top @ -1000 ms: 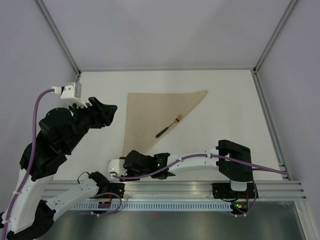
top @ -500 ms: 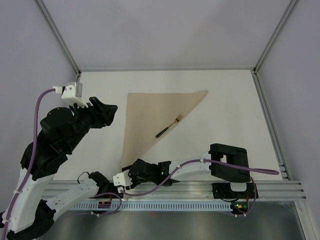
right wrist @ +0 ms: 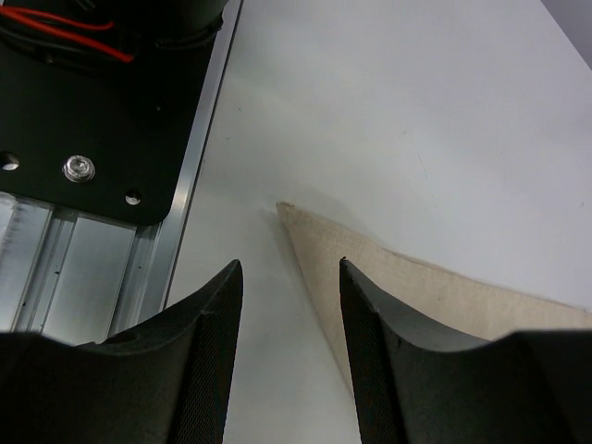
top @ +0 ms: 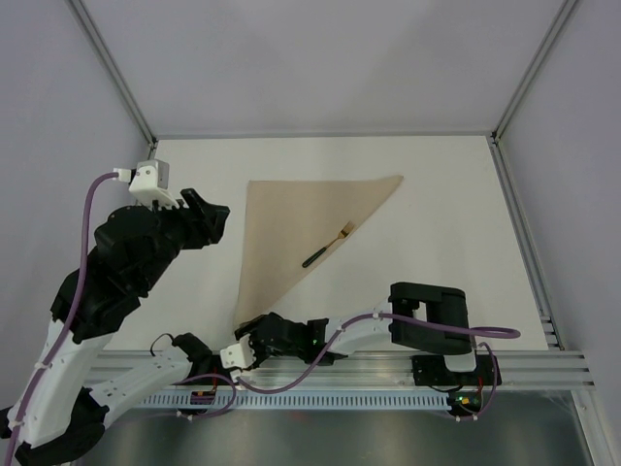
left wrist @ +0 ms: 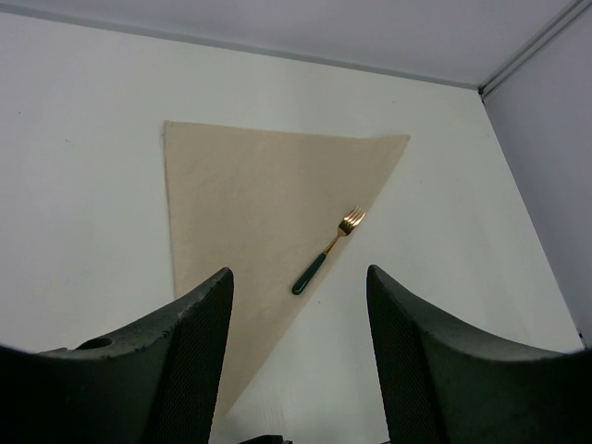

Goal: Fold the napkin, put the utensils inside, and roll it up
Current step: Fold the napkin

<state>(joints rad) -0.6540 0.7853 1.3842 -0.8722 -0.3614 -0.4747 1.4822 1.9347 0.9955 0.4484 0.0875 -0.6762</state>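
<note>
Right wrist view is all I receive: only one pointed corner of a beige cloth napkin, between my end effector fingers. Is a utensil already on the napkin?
Observer: Yes, one fork with gold tines and a dark green handle lies along the long diagonal edge of the beige cloth napkin.
Operator: And where is the left end effector?
Observer: The left end effector hovers to the left of the napkin, jaws open, holding nothing.

I see beige triangular cloth napkin (top: 291, 218): matt, woven | gold-tined, dark-handled fork (left wrist: 327, 252): glossy metal tines | white tabletop (top: 437, 243): smooth, matt
</note>
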